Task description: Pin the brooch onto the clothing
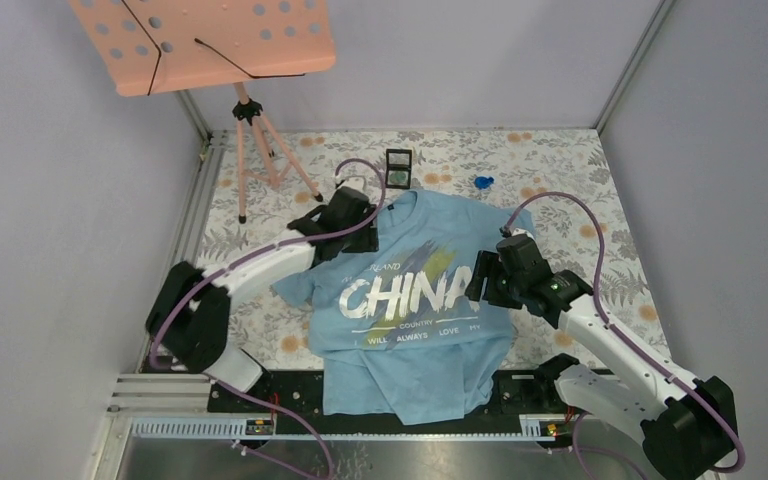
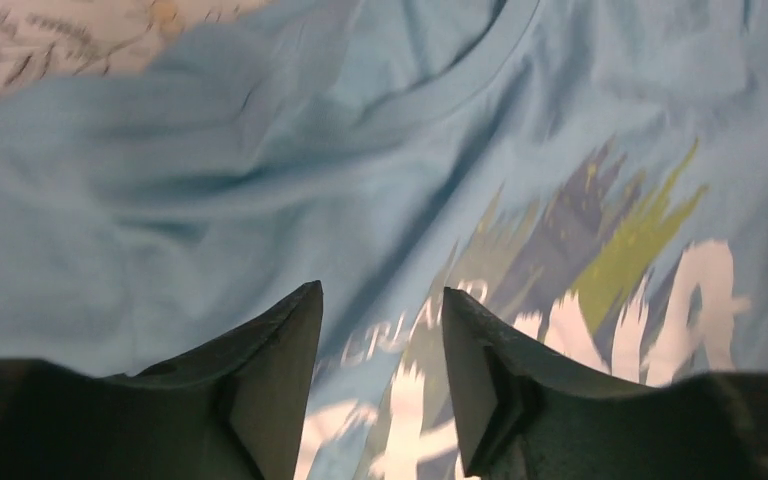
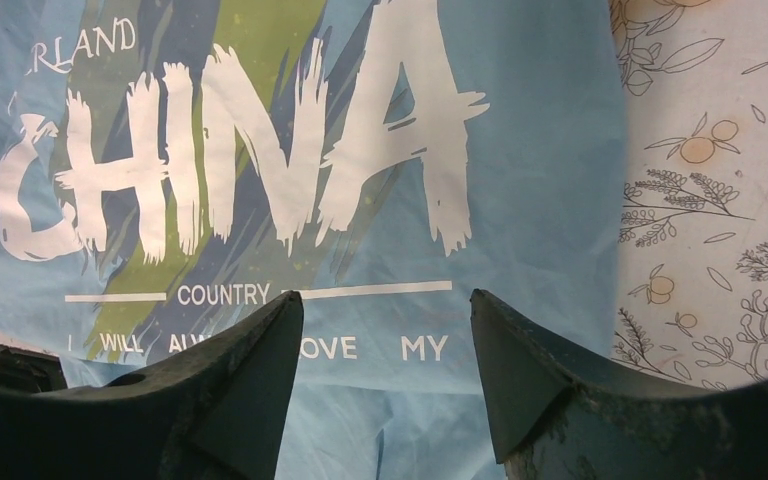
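My left gripper (image 2: 380,300) hangs over the T-shirt (image 1: 410,300) near its collar and my right gripper (image 3: 385,300) over the lettering, both with fingers apart. The brooch (image 1: 397,176) sits in a black case (image 1: 398,153) just beyond the collar, slightly to the right of the left gripper.

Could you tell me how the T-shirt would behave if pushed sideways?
The T-shirt would probably bunch rather than slide whole, as its cloth lies in soft folds. It looks floppy and light: its hem drapes over the black rail.
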{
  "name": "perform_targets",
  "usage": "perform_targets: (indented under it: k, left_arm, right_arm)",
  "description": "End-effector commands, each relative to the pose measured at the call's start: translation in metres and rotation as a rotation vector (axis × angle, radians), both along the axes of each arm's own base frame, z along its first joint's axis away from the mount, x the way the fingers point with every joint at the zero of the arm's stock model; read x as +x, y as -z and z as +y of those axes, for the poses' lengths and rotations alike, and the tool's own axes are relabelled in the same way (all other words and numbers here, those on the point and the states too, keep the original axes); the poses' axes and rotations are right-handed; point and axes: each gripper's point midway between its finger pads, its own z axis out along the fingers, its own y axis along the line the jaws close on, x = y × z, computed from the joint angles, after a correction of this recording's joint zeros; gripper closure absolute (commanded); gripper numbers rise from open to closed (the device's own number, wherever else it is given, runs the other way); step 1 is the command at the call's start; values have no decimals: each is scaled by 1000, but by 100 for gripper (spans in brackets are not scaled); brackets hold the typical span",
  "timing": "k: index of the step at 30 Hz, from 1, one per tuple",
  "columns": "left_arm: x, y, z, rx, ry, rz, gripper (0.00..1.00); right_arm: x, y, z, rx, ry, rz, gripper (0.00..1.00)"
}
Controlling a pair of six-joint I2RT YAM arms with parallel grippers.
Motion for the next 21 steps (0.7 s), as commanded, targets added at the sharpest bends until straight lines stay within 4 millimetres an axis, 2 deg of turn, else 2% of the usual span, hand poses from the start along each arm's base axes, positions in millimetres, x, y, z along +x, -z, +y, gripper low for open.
perform_targets:
  k: [1, 4, 11, 15, 19, 21]
  left_arm:
    - [57, -12, -21, -21, -1, -90, 53]
    - [78, 0, -17, -25, -42, -66, 59]
    - [107, 31, -24, -97, -27, 34, 67]
    - [129, 39, -11, -33, -72, 4, 68]
    - [152, 49, 12, 45, -145, -10, 70]
    - [161, 52, 15, 38, -144, -7, 70]
  right_arm:
    - [0, -2, 11, 53, -47, -30, 33]
    - [-4, 0, 17, 93, -56, -25, 35]
    - [-10, 7, 14, 92, -47, -10, 42]
    - [-10, 5, 13, 92, -44, -15, 43]
    - [-8, 5, 12, 86, -33, -17, 43]
    - [-8, 7, 12, 81, -31, -11, 43]
